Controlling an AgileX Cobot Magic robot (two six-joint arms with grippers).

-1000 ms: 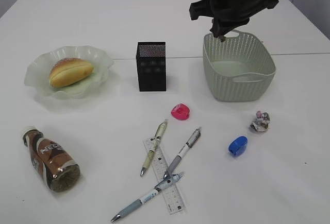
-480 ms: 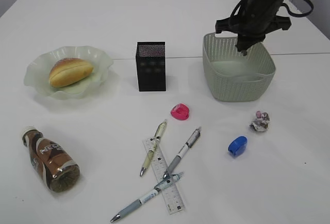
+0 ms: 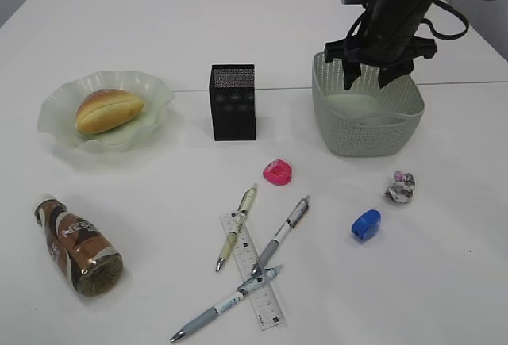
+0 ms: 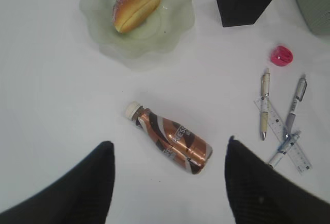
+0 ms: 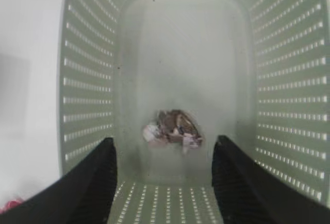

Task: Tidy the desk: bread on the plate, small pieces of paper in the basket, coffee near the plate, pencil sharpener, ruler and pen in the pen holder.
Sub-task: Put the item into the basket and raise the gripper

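right gripper (image 3: 370, 76) was pinched shut a second ago, now its jaws are spread wide over the basket (image 3: 329, 115) near the desk's far right edge; a paper wad (image 5: 172, 128) lies on the basket floor; left gripper (image 4: 170, 157) hangs open above the coffee bottle (image 4: 170, 139); another paper wad (image 3: 400, 187) sits on the desk beside the basket

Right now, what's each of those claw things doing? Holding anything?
Left gripper: open, holding nothing, above the coffee.
Right gripper: open, holding nothing, over the basket; a paper ball lies inside.
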